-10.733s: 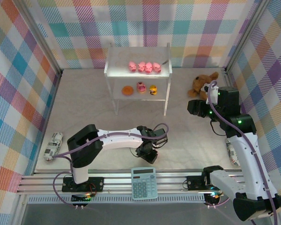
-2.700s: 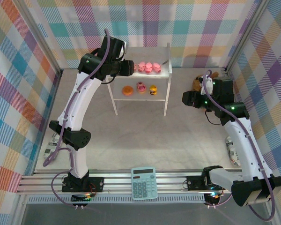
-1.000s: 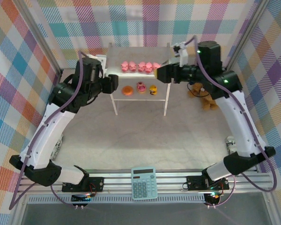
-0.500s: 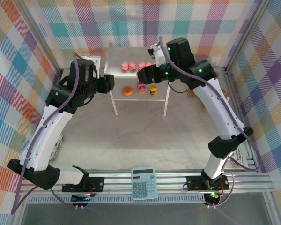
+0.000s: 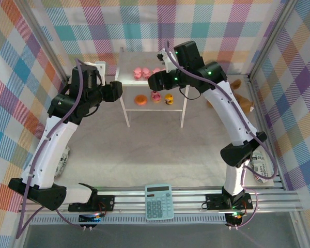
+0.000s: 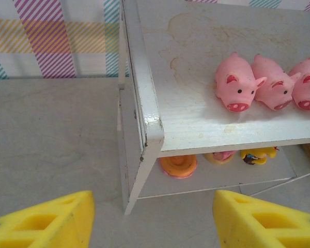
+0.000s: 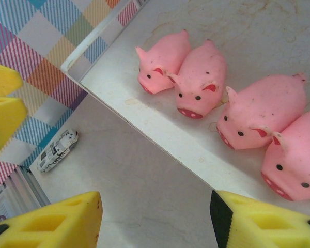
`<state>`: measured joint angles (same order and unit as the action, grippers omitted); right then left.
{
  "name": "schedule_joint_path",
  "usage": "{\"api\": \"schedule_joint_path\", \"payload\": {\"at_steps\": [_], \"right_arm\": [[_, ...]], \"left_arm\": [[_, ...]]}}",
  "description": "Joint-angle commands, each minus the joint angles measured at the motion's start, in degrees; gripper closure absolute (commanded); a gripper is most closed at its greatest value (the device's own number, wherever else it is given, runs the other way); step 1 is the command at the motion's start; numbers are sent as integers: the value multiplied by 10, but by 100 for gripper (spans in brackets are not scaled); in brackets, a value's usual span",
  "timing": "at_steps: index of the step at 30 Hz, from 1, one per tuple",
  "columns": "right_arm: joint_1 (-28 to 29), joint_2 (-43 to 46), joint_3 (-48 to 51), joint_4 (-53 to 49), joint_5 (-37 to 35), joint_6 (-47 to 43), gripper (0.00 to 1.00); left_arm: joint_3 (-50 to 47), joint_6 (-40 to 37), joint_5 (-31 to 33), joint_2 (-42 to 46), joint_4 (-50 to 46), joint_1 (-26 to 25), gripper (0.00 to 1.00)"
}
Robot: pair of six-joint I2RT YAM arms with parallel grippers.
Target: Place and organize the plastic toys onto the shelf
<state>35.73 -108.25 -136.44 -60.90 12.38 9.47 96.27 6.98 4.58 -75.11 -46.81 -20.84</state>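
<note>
Four pink pigs [image 7: 199, 82] stand side by side on the top of the shelf [image 7: 248, 26], noses toward its front edge. A fifth may be hiding; we cannot tell. From above, the row runs from 9 o'clock to 3 o'clock across the shelf top. The right gripper [image 5: 152, 81] hangs just over that row, so it is the nearer one. The left gripper [image 5: 117, 91] hangs off the shelf's 9 o'clock end, near the front corner, apart from the pigs. Both grippers are let go: their yellow pads [image 6: 41, 217] stand apart and nothing is between them. In the right gripper's own camera, the pigs lie at about 1 o'clock from the gap. On the lower board we count one orange ring [image 6: 179, 165], one pink cupcake [image 6: 219, 156] and one yellow duck [image 6: 258, 155], also in a row. We think the plastic toys are all up on the shelf, so the next move may be just a small push to tidy the pigs.
</note>
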Motion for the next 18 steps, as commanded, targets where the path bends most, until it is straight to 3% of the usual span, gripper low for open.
{"api": "schedule_joint_path", "payload": {"at_steps": [1, 18], "right_arm": [[6, -6, -26, -14, -15, -11, 41], [8, -45, -63, -29, -62, -16, 41]], "left_arm": [[-11, -7, -20, 17, 21, 13, 38], [-24, -10, -43, 17, 33, 36, 38]]}}
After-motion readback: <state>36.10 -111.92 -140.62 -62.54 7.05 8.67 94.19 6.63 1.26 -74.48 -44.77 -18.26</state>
